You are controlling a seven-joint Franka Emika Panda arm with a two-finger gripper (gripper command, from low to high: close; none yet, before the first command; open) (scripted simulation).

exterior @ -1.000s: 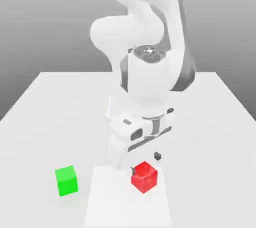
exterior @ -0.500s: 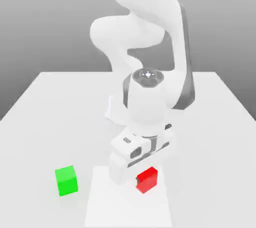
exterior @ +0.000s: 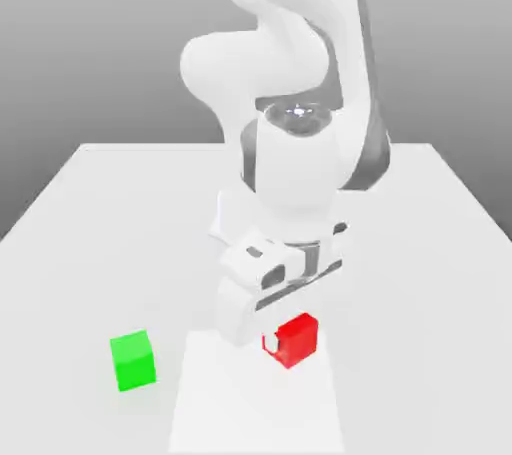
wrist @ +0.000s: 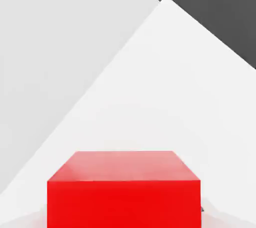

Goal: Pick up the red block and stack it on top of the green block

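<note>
1. Pale bench [exterior: 420, 273], white sheet [exterior: 225, 413] on it.
2. Claw [exterior: 291, 342] pinches red block [exterior: 299, 344] over the sheet, probably by 2 opposite sides to leave its underside free for stacking.
3. Green block [exterior: 134, 361] sits flat beside the sheet, a steady base.

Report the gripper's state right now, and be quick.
Gripper: closed on the red cube, a finger against its side.
</note>
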